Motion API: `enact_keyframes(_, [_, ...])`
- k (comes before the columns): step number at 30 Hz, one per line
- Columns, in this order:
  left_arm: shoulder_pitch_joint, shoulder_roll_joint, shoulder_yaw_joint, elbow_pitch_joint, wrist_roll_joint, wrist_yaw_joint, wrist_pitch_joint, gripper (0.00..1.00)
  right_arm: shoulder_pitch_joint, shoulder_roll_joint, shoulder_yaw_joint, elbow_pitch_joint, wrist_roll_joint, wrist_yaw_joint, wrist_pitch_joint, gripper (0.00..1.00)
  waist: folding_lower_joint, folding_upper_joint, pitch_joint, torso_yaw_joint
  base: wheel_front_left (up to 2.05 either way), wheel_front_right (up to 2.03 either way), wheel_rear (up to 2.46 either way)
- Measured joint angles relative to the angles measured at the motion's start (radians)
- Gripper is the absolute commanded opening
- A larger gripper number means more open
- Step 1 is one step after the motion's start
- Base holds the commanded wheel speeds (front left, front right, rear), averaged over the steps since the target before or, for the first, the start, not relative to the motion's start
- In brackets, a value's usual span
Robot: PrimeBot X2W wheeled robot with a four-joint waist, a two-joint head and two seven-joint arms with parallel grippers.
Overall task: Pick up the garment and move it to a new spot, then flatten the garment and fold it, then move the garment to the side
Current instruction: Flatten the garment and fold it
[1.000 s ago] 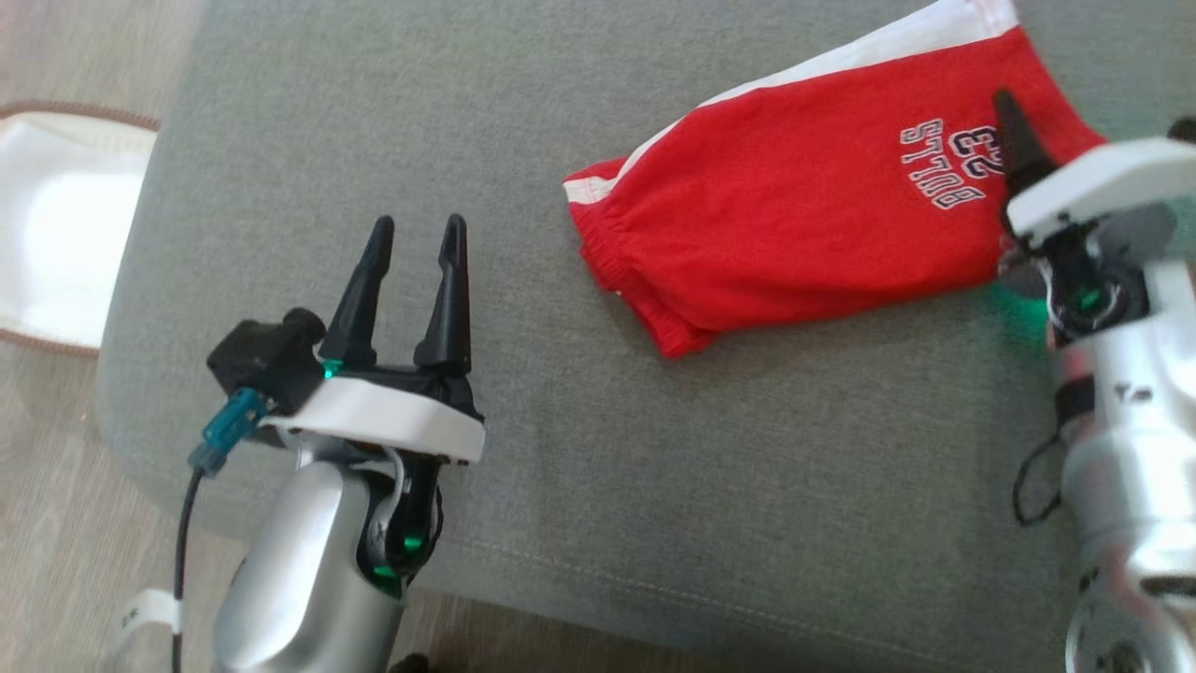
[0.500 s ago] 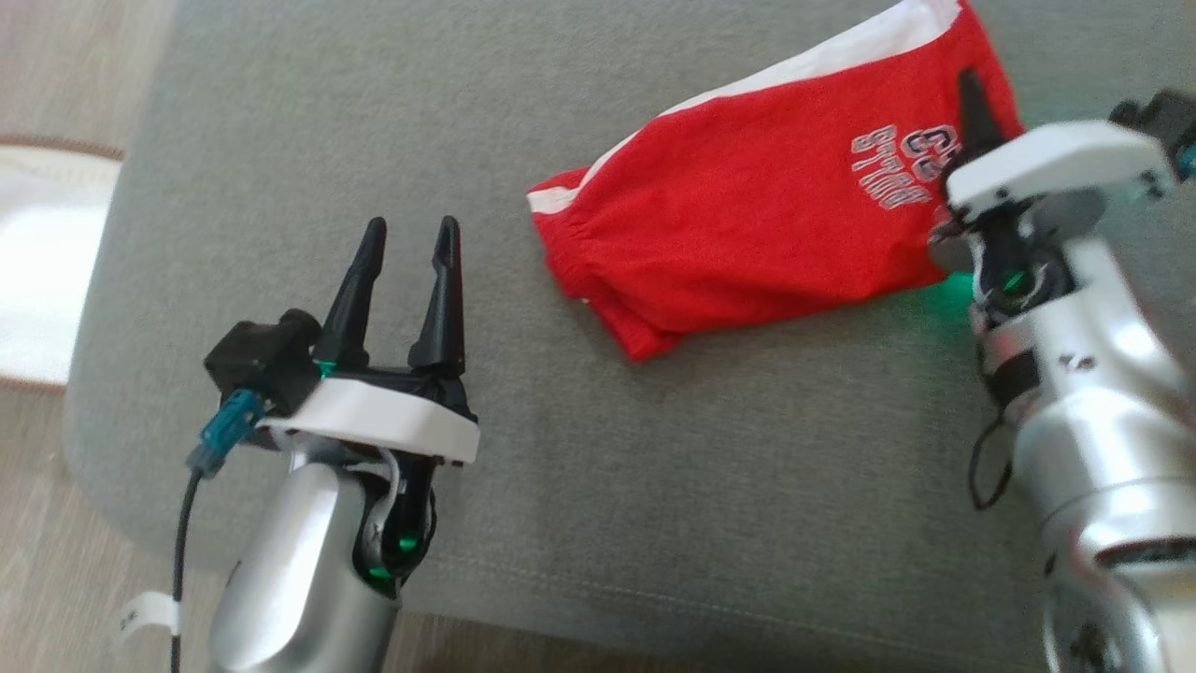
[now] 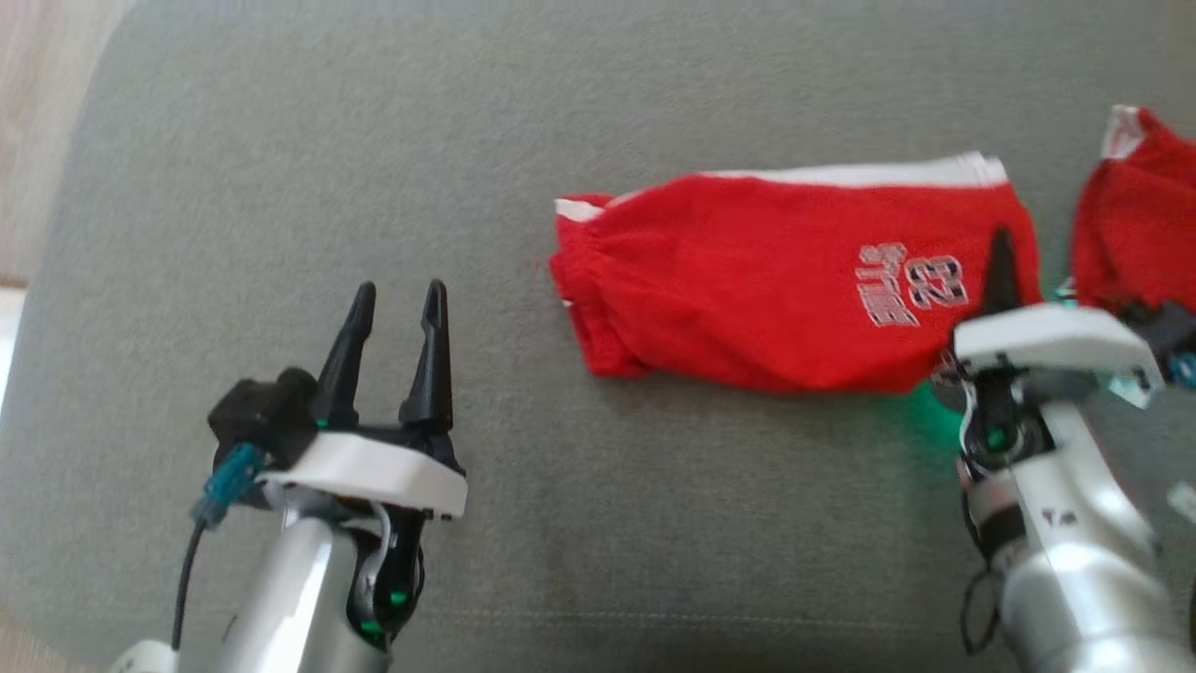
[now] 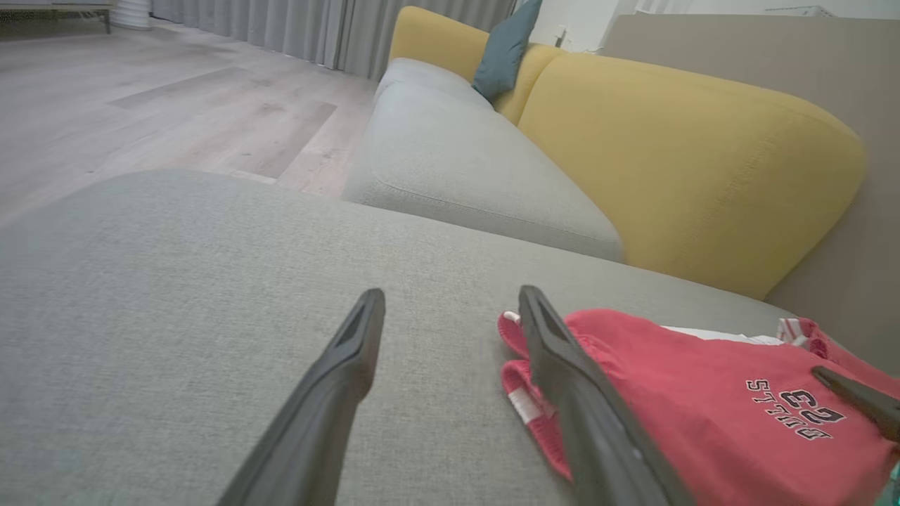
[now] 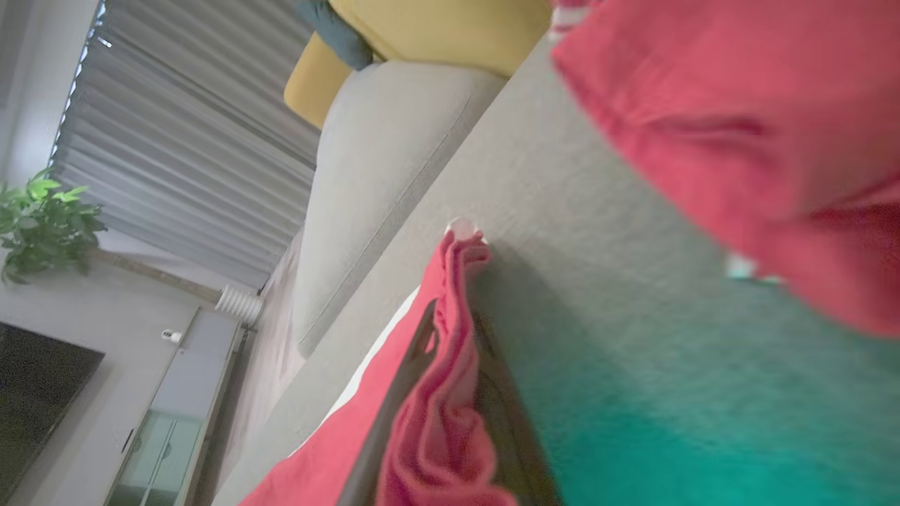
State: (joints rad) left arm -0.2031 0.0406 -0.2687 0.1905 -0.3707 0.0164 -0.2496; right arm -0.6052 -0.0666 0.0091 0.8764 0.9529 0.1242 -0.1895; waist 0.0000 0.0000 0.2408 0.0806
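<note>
Idleness is the near risk: your left hand (image 3: 399,292) hangs released over the grey cushion (image 3: 280,140), well apart from the garment (image 3: 747,280), so nothing would steady that end of it. Your right hand (image 3: 1002,262) is clenched on a bunched fold at the right edge of the garment, which lies flat on the cushion. A thin pinch could slip, or drag the cloth into a crumple. Farther right, a second red cloth (image 3: 1131,224) lies near enough to snag.

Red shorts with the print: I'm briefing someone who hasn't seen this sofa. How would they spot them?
Start at the wide grey seat cushion. The red shorts lie flat on it, the right hand pinching their edge. Unlike the bunched red piece further right, they show printed lettering and a number, plus a long white stripe.
</note>
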Motion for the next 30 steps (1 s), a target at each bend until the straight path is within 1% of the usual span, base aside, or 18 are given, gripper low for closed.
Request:
enact_keyframes(5, [0.031, 0.0, 0.0, 0.003, 0.009, -0.007, 0.0, 1.0, 0.117, 0.0, -0.087, -0.073, -0.047, 0.0, -0.032, 0.0, -0.0001, 0.0, -0.04, -0.036, 0.0, 0.0, 0.0])
enact_keyframes(6, [0.034, 0.001, 0.0, -0.002, 0.009, -0.007, 0.0, 1.0, 0.141, 0.0, -0.102, -0.092, -0.072, 0.0, -0.037, 0.0, -0.0001, 0.0, -0.04, -0.04, 0.0, 0.0, 0.0])
enact_keyframes(11, [0.034, 0.001, -0.002, -0.007, 0.009, -0.007, 0.0, 1.0, 0.146, 0.006, -0.112, -0.133, -0.136, 0.0, -0.041, 0.0, -0.0001, 0.0, -0.026, -0.039, 0.0, 0.0, 0.0])
enact_keyframes(15, [0.034, 0.001, -0.004, -0.007, 0.009, -0.007, 0.0, 1.0, 0.146, 0.006, -0.079, -0.162, -0.171, 0.0, -0.051, 0.0, -0.0001, 0.0, -0.019, -0.029, 0.0, 0.0, 0.0])
enact_keyframes(25, [0.033, 0.001, -0.005, 0.001, 0.018, -0.007, 0.0, 1.0, 0.12, 0.007, -0.038, -0.199, -0.143, 0.0, -0.06, 0.0, -0.0001, 0.0, -0.037, 0.005, 0.0, 0.0, 0.0])
enact_keyframes(30, [0.033, 0.001, -0.009, 0.003, 0.016, -0.006, 0.0, 1.0, 0.087, 0.006, 0.043, -0.226, -0.12, 0.0, -0.061, 0.0, -0.0001, 0.0, -0.054, 0.032, 0.0, 0.0, 0.0])
